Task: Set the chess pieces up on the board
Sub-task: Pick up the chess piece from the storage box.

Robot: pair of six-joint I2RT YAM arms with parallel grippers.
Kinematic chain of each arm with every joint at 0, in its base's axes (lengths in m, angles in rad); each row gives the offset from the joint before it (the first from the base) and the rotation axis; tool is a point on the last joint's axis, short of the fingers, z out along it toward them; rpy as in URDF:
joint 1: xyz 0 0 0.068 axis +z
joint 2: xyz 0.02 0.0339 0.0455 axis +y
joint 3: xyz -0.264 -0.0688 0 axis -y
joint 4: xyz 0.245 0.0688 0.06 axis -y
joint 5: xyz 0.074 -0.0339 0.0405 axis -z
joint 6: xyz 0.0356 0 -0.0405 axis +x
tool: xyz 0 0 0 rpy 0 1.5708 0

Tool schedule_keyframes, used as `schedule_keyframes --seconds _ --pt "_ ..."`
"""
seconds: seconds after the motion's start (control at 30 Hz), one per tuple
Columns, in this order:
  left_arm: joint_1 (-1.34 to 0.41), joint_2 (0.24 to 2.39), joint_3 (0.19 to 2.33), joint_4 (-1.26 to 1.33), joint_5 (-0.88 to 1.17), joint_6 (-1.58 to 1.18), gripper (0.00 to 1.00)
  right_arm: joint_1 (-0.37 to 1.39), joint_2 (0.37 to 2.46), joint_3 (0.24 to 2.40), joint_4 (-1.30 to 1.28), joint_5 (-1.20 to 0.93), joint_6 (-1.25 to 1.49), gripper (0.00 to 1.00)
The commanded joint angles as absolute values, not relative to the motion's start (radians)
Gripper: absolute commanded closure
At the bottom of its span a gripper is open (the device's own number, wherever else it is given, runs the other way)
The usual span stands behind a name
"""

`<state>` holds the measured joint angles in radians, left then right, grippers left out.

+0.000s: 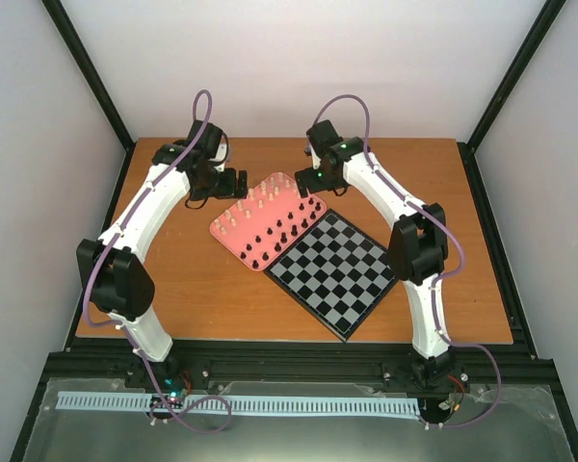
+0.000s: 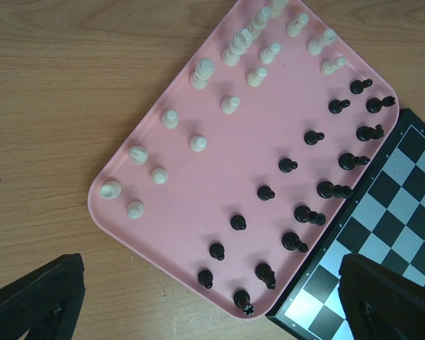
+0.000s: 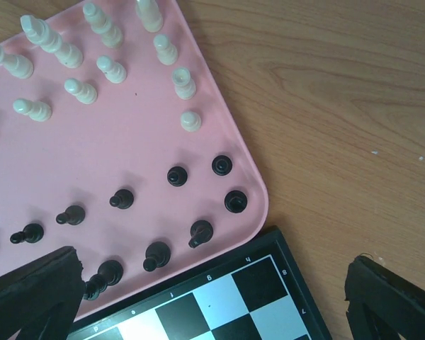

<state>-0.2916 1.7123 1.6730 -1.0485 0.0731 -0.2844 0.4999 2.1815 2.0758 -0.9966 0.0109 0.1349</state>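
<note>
Spanning the enclosure floor, the brown wooden table (image 1: 202,289) carries one flat black-and-grey checked chessboard (image 1: 337,269), turned diagonally with a corner near the table's near edge. One pink rounded-corner plastic tray (image 2: 223,166) lies against the board's far-left side. Sixteen small black peg-like chess pieces (image 2: 288,165) stand on the tray in two rows along the board side. The pale cream pieces (image 2: 197,143) fill the other half, the farthest overlapping too much to count. Above the tray hang the left gripper (image 2: 211,304) and right gripper (image 3: 212,297), each with fingers spread wide, holding nothing.
</note>
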Motion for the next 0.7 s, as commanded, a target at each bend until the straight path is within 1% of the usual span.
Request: schedule_keyframes --seconds 0.0,0.17,0.3,0.43,0.47,0.57,0.67 --pt "-0.287 1.698 1.722 -1.050 0.064 -0.288 0.00 0.508 2.107 2.064 -0.955 0.052 0.120 0.00" --pt "-0.287 1.704 1.735 -1.057 0.062 -0.290 0.00 0.508 2.100 2.085 -0.969 0.069 0.111 0.00" --pt "-0.287 1.690 1.727 -1.057 0.058 -0.287 0.00 0.507 2.071 2.061 -0.937 0.074 0.093 0.00" --pt "-0.287 1.685 1.711 -1.051 0.061 -0.289 0.00 0.506 2.093 2.106 -0.936 0.109 0.070 0.00" --pt "-0.287 1.688 1.711 -1.050 0.067 -0.290 0.00 0.505 2.111 2.134 -0.948 0.123 0.075 0.03" --pt "-0.287 1.692 1.712 -1.051 0.074 -0.290 0.00 0.502 2.170 2.204 -0.982 0.117 0.106 0.17" --pt "-0.287 1.692 1.710 -1.054 0.066 -0.286 0.00 0.499 2.216 2.231 -0.983 0.083 0.140 0.30"
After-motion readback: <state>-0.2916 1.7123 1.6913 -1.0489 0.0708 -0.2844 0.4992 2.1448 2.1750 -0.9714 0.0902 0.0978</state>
